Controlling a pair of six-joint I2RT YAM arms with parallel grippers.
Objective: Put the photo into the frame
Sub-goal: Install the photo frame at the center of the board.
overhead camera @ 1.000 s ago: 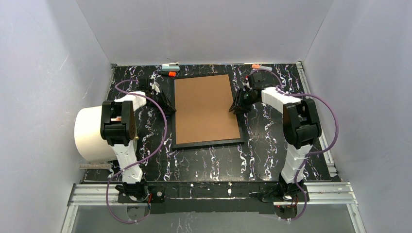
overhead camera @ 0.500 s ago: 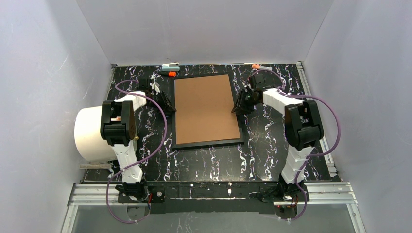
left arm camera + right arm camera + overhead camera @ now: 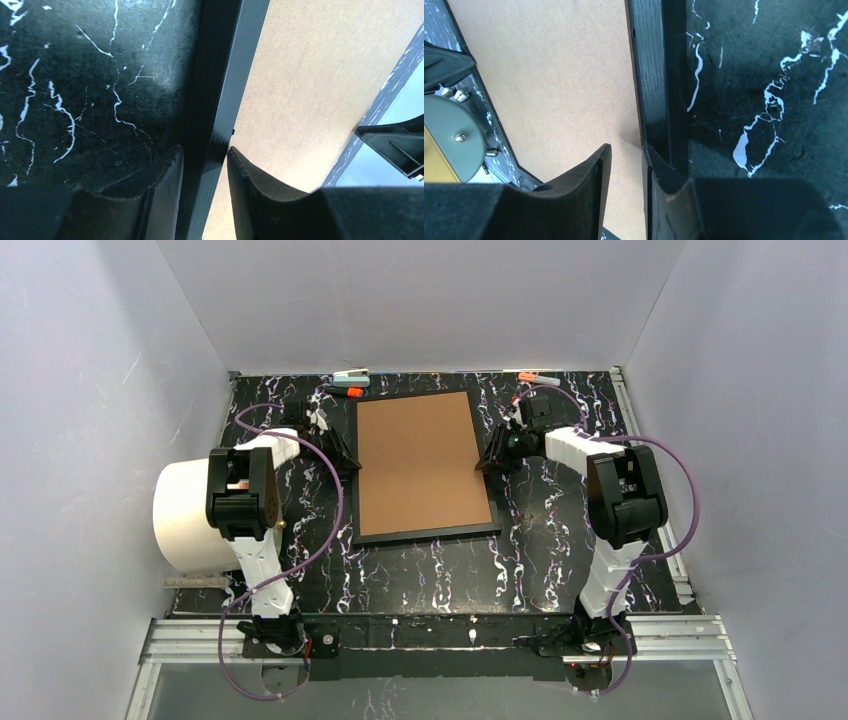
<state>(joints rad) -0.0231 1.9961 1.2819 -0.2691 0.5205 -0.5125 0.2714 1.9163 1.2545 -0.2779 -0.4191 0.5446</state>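
While left fingers (image 3: 250,200) straddle frame (image 3: 225,75), right fingers (image 3: 579,195) gape.

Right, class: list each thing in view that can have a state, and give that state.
frame: flat on the table, back up.
backing board: seated in the frame.
left gripper: part open around the frame's left rail.
right gripper: slightly open at the right rail's inner edge, holding nothing.
photo: not visible.
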